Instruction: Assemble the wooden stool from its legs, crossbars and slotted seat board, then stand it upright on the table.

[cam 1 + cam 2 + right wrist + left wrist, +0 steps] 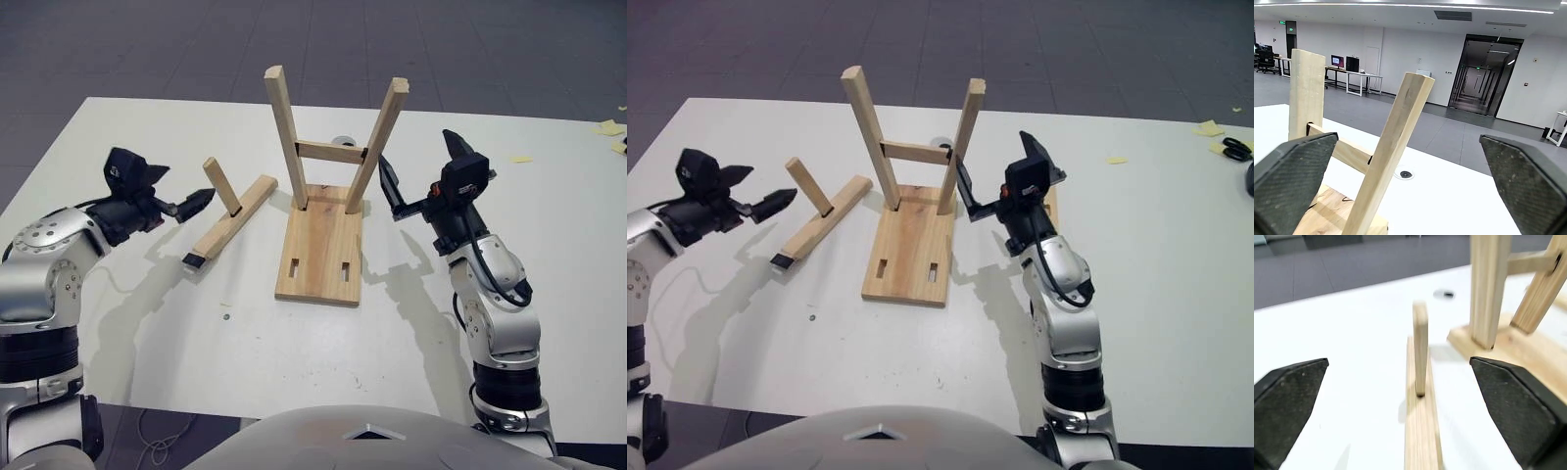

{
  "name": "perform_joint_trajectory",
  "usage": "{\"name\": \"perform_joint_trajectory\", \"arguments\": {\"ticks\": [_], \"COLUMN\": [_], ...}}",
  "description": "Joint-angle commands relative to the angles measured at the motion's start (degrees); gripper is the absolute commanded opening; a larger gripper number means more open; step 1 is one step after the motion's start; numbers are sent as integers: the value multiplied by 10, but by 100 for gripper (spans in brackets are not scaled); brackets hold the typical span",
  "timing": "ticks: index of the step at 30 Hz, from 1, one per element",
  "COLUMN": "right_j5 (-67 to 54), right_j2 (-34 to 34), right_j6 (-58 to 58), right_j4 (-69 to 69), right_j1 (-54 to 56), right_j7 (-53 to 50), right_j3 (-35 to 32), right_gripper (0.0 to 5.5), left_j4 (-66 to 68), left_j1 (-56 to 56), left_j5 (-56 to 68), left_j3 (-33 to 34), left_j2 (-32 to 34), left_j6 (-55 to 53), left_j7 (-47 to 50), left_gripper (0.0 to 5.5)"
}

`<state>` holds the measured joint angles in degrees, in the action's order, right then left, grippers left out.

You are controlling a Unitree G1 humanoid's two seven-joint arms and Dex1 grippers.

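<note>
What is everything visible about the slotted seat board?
The slotted seat board is a rectangular plank of pale wood, lying flat on the white table. Two legs, joined by a crossbar, stand in its far end. Two small rectangular slots close to its near end are empty.

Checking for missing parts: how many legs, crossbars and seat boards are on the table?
Legs: 3 (left upright leg, right upright leg, lying leg)
Crossbars: 2 (joined crossbar, standing crossbar)
Seat board: 1
Total: 6
Wood strip, mostly hidden: uncounted.
</note>
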<state>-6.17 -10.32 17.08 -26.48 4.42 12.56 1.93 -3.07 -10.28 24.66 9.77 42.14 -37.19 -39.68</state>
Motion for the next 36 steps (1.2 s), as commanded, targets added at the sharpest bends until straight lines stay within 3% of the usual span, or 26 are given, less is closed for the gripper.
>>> {"name": "perform_joint_trajectory", "arguments": {"ticks": [1,6,24,27,31,36], "right_j5": [0,1,8,9,10,-18], "right_j2": [2,0,2,1,-2,-2], "right_j6": [5,6,4,2,-1,9], "right_j4": [-1,2,2,6,15,34], "right_j1": [6,10,7,11,23,70], "right_j7": [-1,2,-5,-5,-8,-26], "right_j3": [5,8,10,9,1,-57], "right_gripper": [540,540,540,540,540,540], "left_j4": [38,124,134,133,140,174], "left_j1": [-3,-7,-16,-17,-33,-142], "left_j5": [-25,-78,-139,-142,-137,-149], "left_j3": [-61,-119,-143,-140,-98,8], "left_j2": [1,17,29,23,-5,-64], "left_j6": [-1,31,74,79,85,168], "left_j7": [-40,-84,-124,-117,-58,145], "left_gripper": [537,537,221,205,205,205]}}
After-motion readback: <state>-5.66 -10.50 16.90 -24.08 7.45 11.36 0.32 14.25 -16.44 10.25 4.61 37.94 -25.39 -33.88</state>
